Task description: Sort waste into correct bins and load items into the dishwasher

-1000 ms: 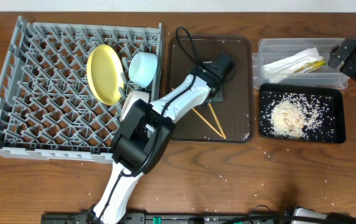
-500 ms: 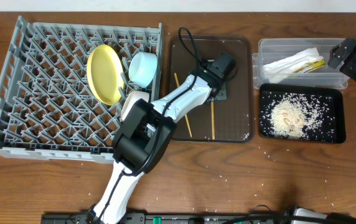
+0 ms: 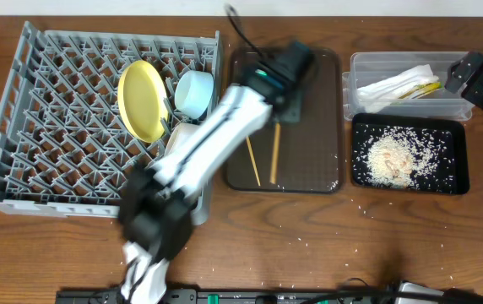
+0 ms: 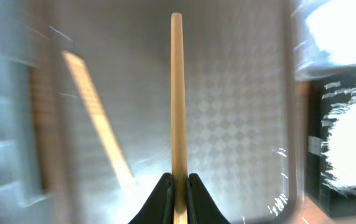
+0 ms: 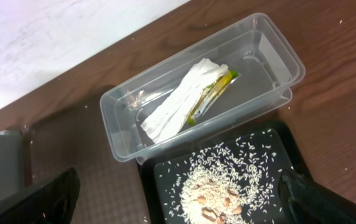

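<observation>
One thin wooden chopstick (image 4: 177, 93) was pinched between the fingertips of the left tool (image 4: 178, 186). Its long axis lay in line with the tool, running near-to-far over the dark brown flat tray (image 3: 317, 127). The second chopstick (image 4: 100, 118) lay loose just to its left, slanted. The grey pegged dish rack (image 3: 64, 127) sat left of the tray, so the left arm was judged the nearer. The right tool (image 5: 179, 177) hung spread wide, grasping nothing, above the clear plastic tub (image 5: 259, 62) at far right.

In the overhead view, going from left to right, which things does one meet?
Grey dish rack → yellow plate → light blue bowl → brown tray → clear tub.
</observation>
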